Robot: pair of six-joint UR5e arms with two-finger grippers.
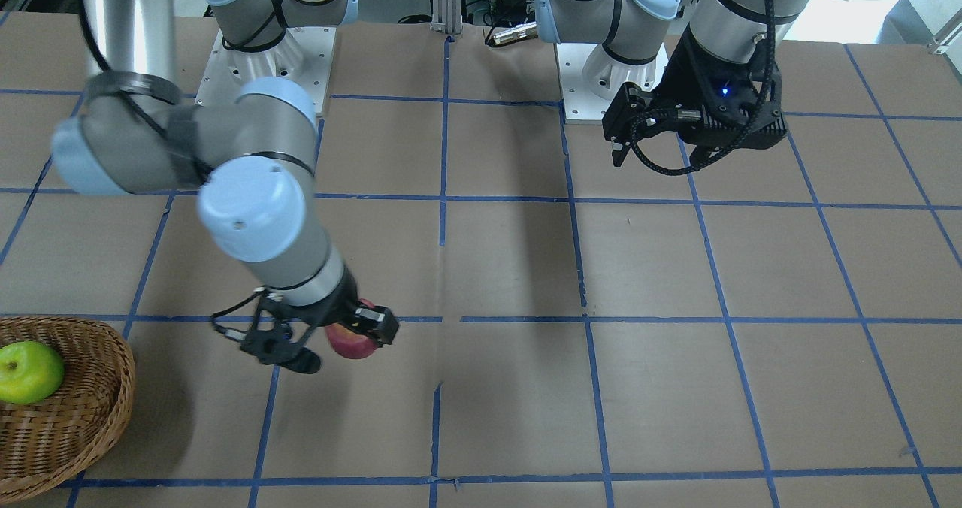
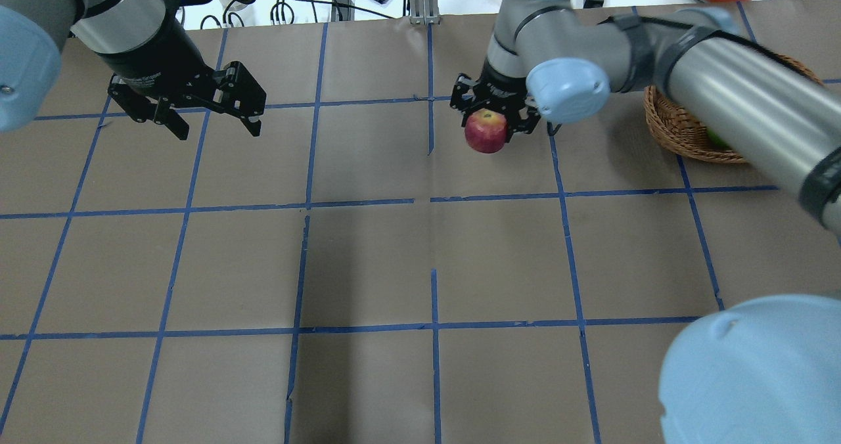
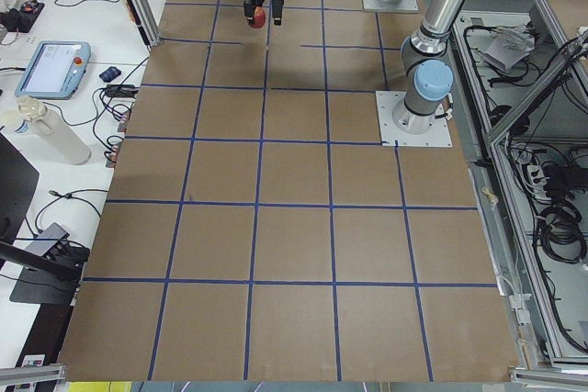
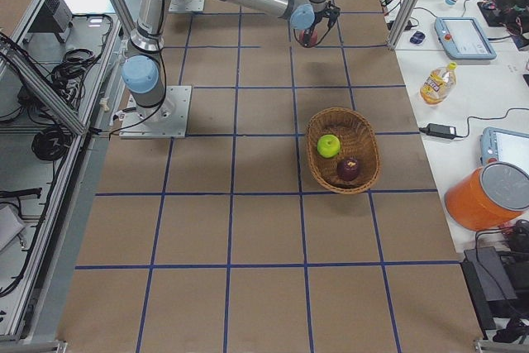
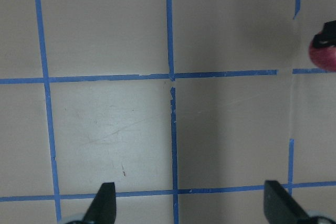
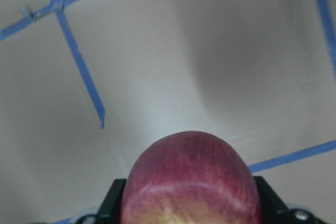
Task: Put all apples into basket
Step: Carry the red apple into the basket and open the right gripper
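While in right pincer (image 2: 491, 117), red apple (image 2: 486, 132) well apart from basket (image 2: 659, 127).

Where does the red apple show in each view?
Front-facing: red apple lower left of centre.
Overhead: red apple upper middle, just right of centre.
Exterior left: red apple near the top, left of centre.
Exterior right: red apple near the top, right of centre.
Left wrist: a sliver at the right edge.
Right wrist: close up, bottom centre.
Shared landmark: the right gripper shut on it.
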